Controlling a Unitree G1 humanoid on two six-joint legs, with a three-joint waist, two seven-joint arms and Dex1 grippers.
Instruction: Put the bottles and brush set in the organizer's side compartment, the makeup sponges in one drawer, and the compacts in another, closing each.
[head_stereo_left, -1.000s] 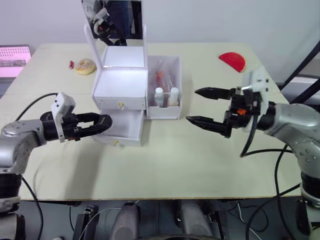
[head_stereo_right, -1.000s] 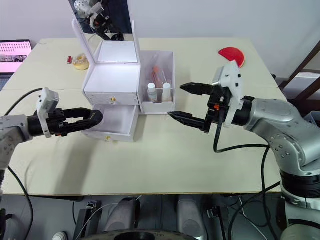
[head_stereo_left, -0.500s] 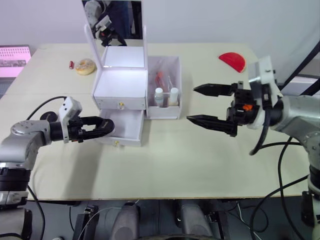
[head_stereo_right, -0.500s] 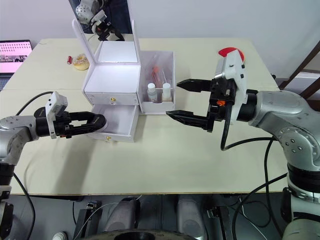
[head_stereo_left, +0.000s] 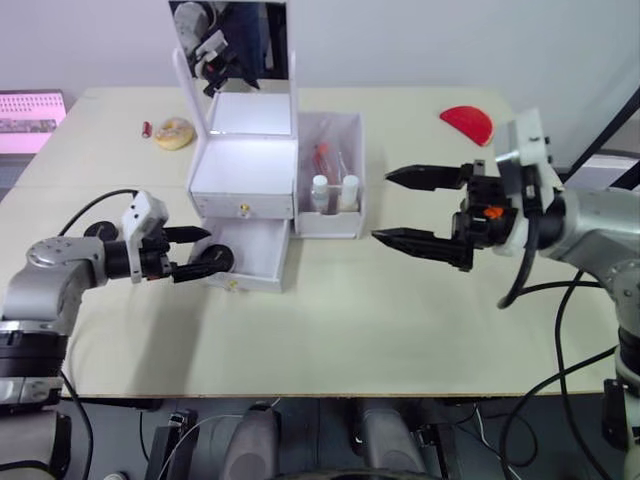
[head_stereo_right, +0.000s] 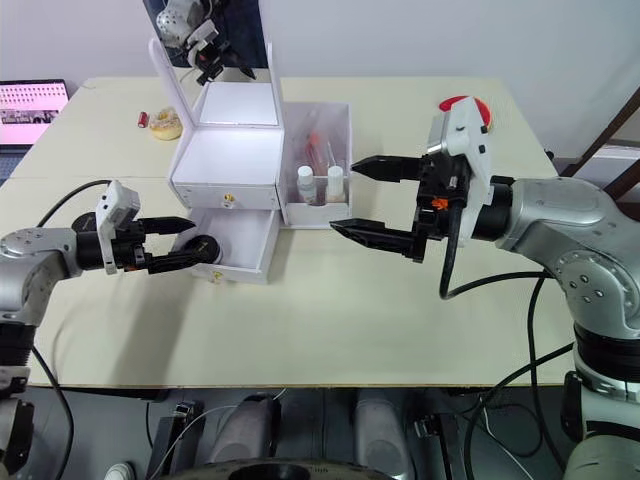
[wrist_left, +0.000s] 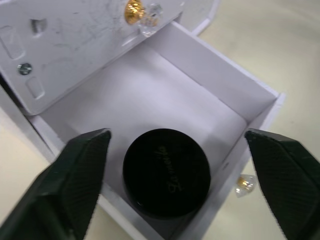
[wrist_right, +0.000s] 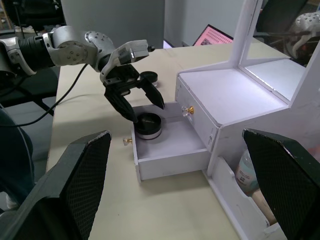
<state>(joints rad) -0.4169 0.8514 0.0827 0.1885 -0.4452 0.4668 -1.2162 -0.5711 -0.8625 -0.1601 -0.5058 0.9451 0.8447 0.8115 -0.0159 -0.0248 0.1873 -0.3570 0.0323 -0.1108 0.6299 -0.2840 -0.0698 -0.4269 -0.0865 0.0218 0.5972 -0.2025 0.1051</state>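
Your left gripper (head_stereo_left: 200, 252) sits at the open lower drawer (head_stereo_left: 252, 260) of the organizer (head_stereo_left: 245, 170), its two fingers spread apart. One compact (wrist_left: 166, 172) lies in that drawer between the spread fingers, lid up, near the front corner by the gold knob; from the right wrist view it (wrist_right: 148, 124) rests on the drawer floor with the fingertips just over it, and you cannot tell there whether they touch it. A second compact (wrist_right: 148, 77) lies on the table beyond your left arm, at about 9 o'clock of the organizer in the head views.

Your right gripper (head_stereo_left: 410, 208) hangs above the table at 3 o'clock of the organizer, well apart from it, fingers wide open and holding nothing.

The upper drawer (head_stereo_left: 243, 205) is closed. The two bottles (head_stereo_left: 333, 192) stand upright side by side at the front of the side compartment (head_stereo_left: 353, 140), with the brush set (head_stereo_left: 325, 156) behind them.

At about 10 o'clock of the organizer lie a yellowish disc (head_stereo_left: 174, 132) and, beside it, a small red item (head_stereo_left: 146, 129). A red half-round case (head_stereo_left: 468, 123) lies at about 2 o'clock, near the far edge.
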